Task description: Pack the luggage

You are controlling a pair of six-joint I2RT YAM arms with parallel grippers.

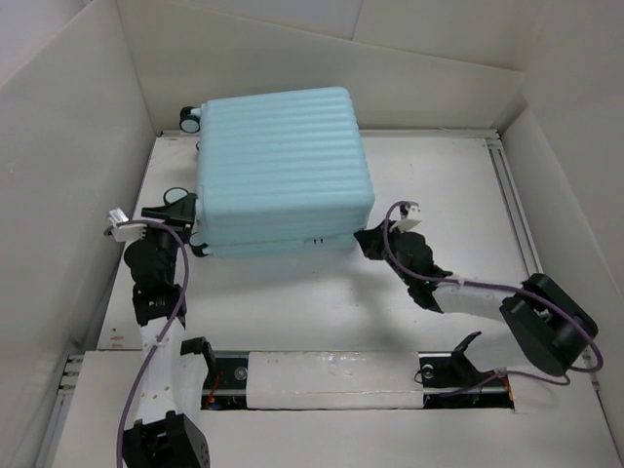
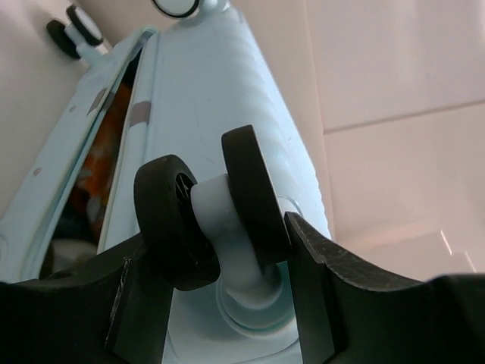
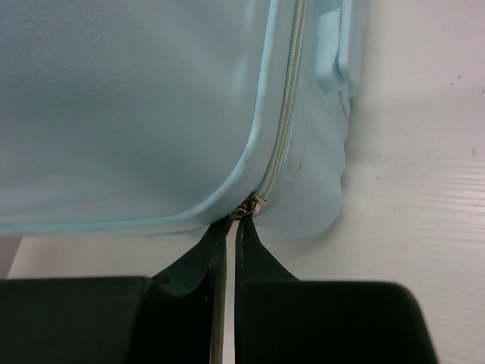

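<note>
Overhead: white walls (image 1: 68, 146) around a tabletop (image 1: 448, 195). Flat toward the far wall, the luggage (image 1: 283, 166), long axis left to right, wheeled end leftward. At its near left corner, the left claw (image 1: 183, 210), arm folded alongside; at its near right corner, the right claw (image 1: 369, 239), forearm angling in.

Left wrist: clamped around a caster wheel (image 2: 204, 220), a finger touching each side; luggage seam ajar, orange contents (image 2: 102, 152) inside.

Right wrist: pressed together, pinching the zipper pull (image 3: 250, 205) at the luggage's corner.

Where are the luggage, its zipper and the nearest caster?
luggage (image 1: 283, 166), top view, ribbed lid.
zipper (image 3: 250, 205), right wrist view, metal slider.
caster (image 2: 208, 216), left wrist view, white hub between black wheels.
</note>
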